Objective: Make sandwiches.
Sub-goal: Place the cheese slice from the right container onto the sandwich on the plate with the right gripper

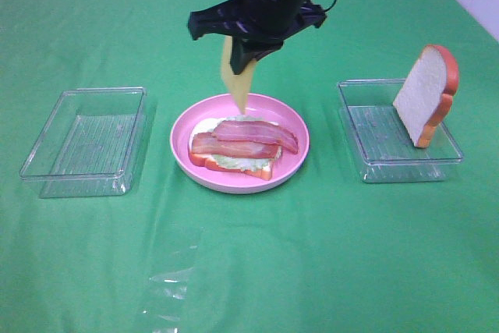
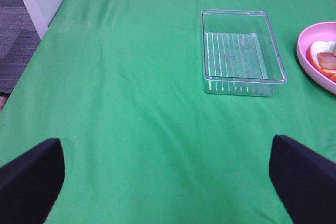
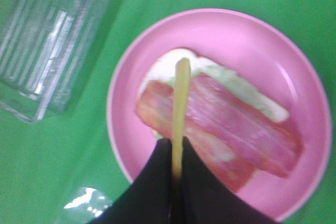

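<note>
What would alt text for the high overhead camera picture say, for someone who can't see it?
A black end effector dangles a yellow cheese slice above a pink plate holding bread, lettuce and bacon. Clear trays flank it on green cloth: the left tray empty, the right tray holding an upright bread slice.

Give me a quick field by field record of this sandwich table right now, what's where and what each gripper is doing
surface: green cloth
pink plate: centre, holds bread slice, lettuce, bacon strips stacked
cheese slice: hanging on edge above the plate, pinched in right gripper
second bread slice: leaning upright in right tray
left tray: nothing in it
left gripper: open, holding nothing, over bare cloth
</note>
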### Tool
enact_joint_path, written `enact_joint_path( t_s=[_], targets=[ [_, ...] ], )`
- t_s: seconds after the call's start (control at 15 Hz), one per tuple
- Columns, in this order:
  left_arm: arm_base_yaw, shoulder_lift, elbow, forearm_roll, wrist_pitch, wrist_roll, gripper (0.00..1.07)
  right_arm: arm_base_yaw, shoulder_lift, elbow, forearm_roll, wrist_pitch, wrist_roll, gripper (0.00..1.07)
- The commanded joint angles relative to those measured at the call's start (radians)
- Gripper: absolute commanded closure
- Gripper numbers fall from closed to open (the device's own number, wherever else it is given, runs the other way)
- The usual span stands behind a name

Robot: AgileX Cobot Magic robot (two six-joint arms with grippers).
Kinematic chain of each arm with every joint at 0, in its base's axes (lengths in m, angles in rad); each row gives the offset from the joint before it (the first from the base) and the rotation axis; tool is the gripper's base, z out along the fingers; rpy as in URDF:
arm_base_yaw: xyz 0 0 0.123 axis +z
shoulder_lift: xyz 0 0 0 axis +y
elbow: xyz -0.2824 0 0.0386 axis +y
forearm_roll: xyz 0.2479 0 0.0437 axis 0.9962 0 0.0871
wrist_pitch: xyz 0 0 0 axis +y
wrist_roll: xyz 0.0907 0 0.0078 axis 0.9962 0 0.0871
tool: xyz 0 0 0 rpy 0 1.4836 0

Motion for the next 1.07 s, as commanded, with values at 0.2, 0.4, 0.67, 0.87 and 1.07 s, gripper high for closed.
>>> enact_joint_path(
  t_s=[0.2, 0.4, 0.67, 0.87, 1.07],
  targets=[
    [-0.004, -0.013, 0.002, 0.0, -0.002, 0.001, 0.07, 0.026, 0.058, -0.001, 0.178, -0.029, -0.097, 1.07],
    [-0.004, -0.013, 0.002, 0.0, -0.002, 0.001, 0.07, 0.026, 0.086, -0.001, 0.178, -0.039, -0.11, 1.07],
    [-0.004, -0.013, 0.002, 0.0, -0.002, 0.001, 0.07, 0.025, 0.161, -0.001, 0.085, -0.103, -0.097, 1.07],
    [-0.004, -0.013, 0.002, 0.0, -0.002, 0.001, 0.07, 0.025, 0.181, -0.001, -0.036, -0.118, -0.015, 1.07],
    [-0.004, -0.013, 0.002, 0.0, -0.002, 0.001, 0.07, 0.025, 0.211, -0.001, -0.089, -0.091, 0.031, 1.07]
  ],
)
